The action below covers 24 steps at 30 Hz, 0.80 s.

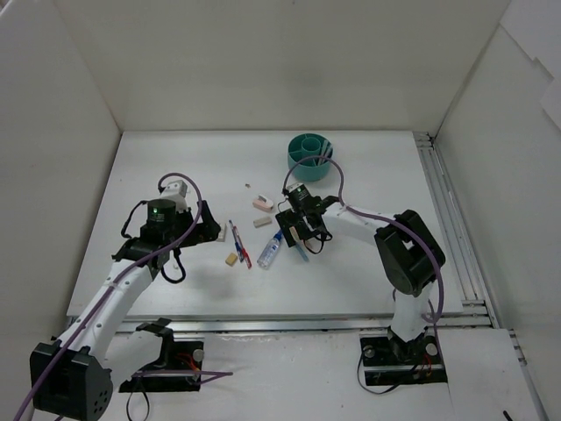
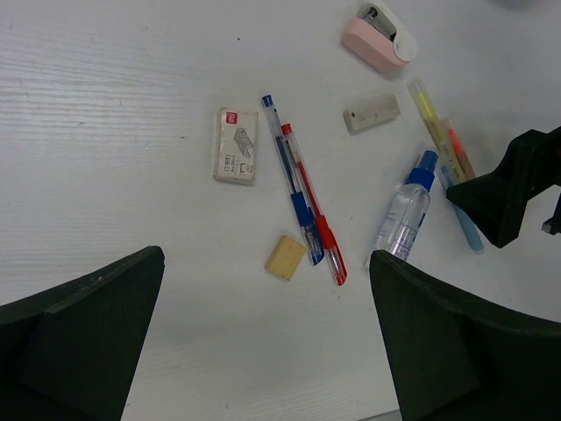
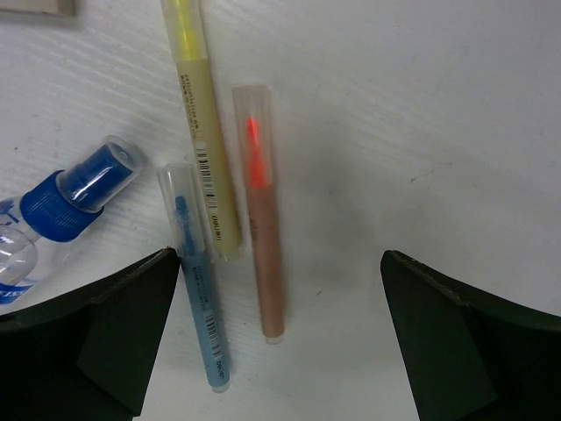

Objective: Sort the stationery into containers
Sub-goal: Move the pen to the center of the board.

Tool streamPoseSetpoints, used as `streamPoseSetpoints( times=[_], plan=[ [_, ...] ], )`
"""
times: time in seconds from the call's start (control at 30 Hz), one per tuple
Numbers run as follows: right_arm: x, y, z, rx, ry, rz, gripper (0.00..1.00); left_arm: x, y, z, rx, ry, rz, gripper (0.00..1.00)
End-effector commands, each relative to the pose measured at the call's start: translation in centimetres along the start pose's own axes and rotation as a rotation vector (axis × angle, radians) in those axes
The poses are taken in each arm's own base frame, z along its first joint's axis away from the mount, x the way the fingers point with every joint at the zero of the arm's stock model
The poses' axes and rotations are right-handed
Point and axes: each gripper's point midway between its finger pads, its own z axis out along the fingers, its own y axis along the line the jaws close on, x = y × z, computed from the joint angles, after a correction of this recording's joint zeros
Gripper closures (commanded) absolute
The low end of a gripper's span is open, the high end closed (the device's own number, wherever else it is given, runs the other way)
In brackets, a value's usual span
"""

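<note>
The round teal cup [image 1: 310, 156] stands at the back of the table. A blue pen [image 2: 294, 180] and a red pen [image 2: 314, 206] lie side by side, with a tan eraser [image 2: 286, 257] beside their tips. A white labelled eraser [image 2: 237, 146], a plain white eraser [image 2: 372, 113] and a pink item [image 2: 377, 39] lie apart. My left gripper [image 2: 267, 351] is open and empty above bare table near the tan eraser. My right gripper [image 3: 276, 342] is open, low over an orange highlighter [image 3: 263, 228], a blue highlighter [image 3: 197, 281] and a yellow highlighter [image 3: 200, 114]. A blue-capped bottle [image 3: 61, 202] lies to their left.
White walls enclose the table on three sides. A metal rail [image 1: 447, 219] runs along the right edge. The two grippers [image 1: 209, 226] [image 1: 301, 232] sit several hand widths apart, with the pens [image 1: 238, 244] between them.
</note>
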Motion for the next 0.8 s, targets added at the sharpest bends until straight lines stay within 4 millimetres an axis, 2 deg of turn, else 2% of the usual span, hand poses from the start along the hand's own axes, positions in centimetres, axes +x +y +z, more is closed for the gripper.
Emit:
streamPoseSetpoints(
  times=[0.0, 0.27, 0.43, 0.53, 0.6, 0.77],
  plan=[
    [-2.1, -1.0, -0.5, 0.067, -0.052, 0.035, 0.02, -1.7, -0.8, -0.4, 0.017, -0.061, 0.017, 0.0],
    [-1.0, -1.3, -0.4, 0.079, -0.03, 0.026, 0.02, -1.9, -0.9, -0.1, 0.022, -0.055, 0.019, 0.0],
    [-2.0, -0.9, -1.4, 0.033, -0.058, 0.003, 0.02, -1.8, -1.0, 0.1, 0.029, -0.046, 0.023, 0.0],
    [-2.5, -1.6, -1.0, -0.02, -0.059, 0.057, 0.02, -1.8, -1.1, 0.1, 0.033, -0.047, 0.025, 0.0],
    [-2.9, -3.0, -0.4, -0.017, -0.059, 0.095, 0.02, -2.0, -1.2, 0.0, 0.036, -0.054, 0.027, 0.0],
    [-3.6, -2.7, -1.1, -0.095, -0.083, 0.1, 0.02, -2.4, -1.3, 0.0, 0.036, -0.059, 0.037, 0.0]
  ],
)
